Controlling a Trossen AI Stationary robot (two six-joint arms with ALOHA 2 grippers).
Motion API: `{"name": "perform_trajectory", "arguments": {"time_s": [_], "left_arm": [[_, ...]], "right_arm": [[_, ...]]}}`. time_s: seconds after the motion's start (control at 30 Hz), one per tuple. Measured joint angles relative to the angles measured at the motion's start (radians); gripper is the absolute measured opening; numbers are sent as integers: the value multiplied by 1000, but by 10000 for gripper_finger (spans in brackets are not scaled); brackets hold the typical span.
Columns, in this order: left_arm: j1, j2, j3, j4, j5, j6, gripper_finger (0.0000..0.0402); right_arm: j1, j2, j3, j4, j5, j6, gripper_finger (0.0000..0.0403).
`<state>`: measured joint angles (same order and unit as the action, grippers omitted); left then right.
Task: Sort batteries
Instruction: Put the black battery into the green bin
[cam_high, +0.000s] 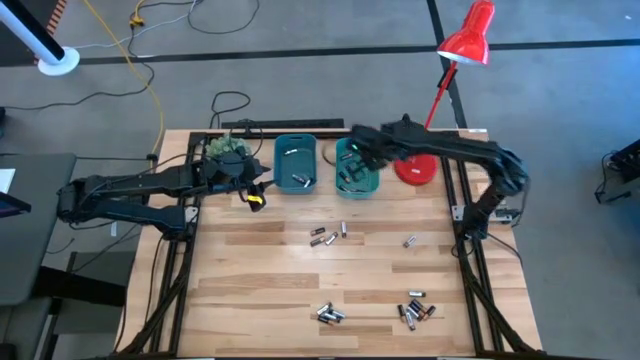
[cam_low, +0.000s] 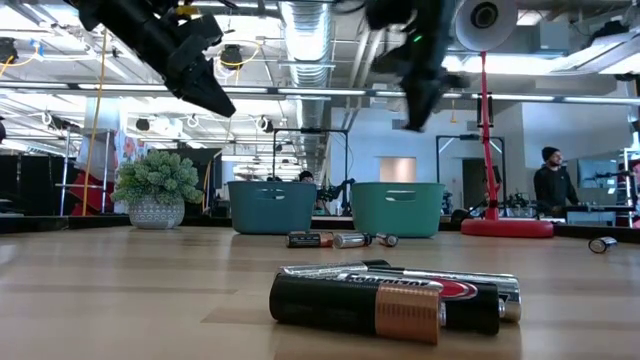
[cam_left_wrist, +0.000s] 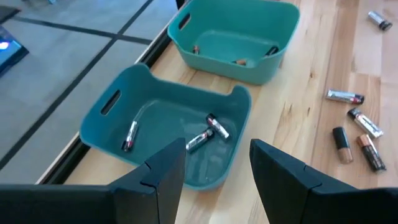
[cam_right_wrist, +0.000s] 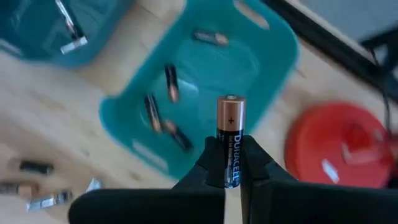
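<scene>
Logging what I cannot resolve first: the loose batteries on the table are too small in the high view for a firm count, and the right wrist view blurs the contents of the bin below. Item one, right gripper, above the right teal bin: fingers clamped on one copper-topped black cell held upright. Item two, left gripper, over the near edge of the left teal bin: fingers spread apart, holding nothing. I count three silver-and-dark cells in that left bin. Remaining stock lies in four loose groups on the wooden table. Two teal bins, one red lamp, one potted plant.
</scene>
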<state>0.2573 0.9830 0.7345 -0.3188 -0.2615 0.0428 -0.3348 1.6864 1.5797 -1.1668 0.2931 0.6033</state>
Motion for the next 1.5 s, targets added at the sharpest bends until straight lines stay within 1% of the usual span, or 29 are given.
{"name": "perform_trajectory", "arguments": {"time_s": [0.13,0.2,0.3,0.43,0.47,0.6,0.87,1.27,1.37,1.5], "left_arm": [[0,0,0,-16,-2,-1,173],[0,0,0,-16,-12,-1,173],[0,0,0,-16,-28,-1,173],[0,0,0,-31,-31,-1,173],[0,0,0,-36,-31,-1,173],[0,0,0,-50,-31,-10,173],[0,0,0,-59,-31,-31,173],[0,0,0,-59,-31,-49,173],[-1,0,0,-58,-32,-13,173],[-15,0,0,-57,-32,-1,173]], "right_arm": [[-97,139,81,53,-120,-110,11],[-136,207,110,59,-156,-137,11],[-175,295,136,54,-179,-170,11],[-206,401,141,72,-299,-208,11],[-210,425,141,75,-316,-209,11],[-210,474,141,71,-320,-209,22],[-203,473,141,121,-321,-187,66],[-204,448,140,102,-320,-194,135],[-204,400,140,96,-320,-195,140],[-201,296,140,97,-318,-212,135]]}}
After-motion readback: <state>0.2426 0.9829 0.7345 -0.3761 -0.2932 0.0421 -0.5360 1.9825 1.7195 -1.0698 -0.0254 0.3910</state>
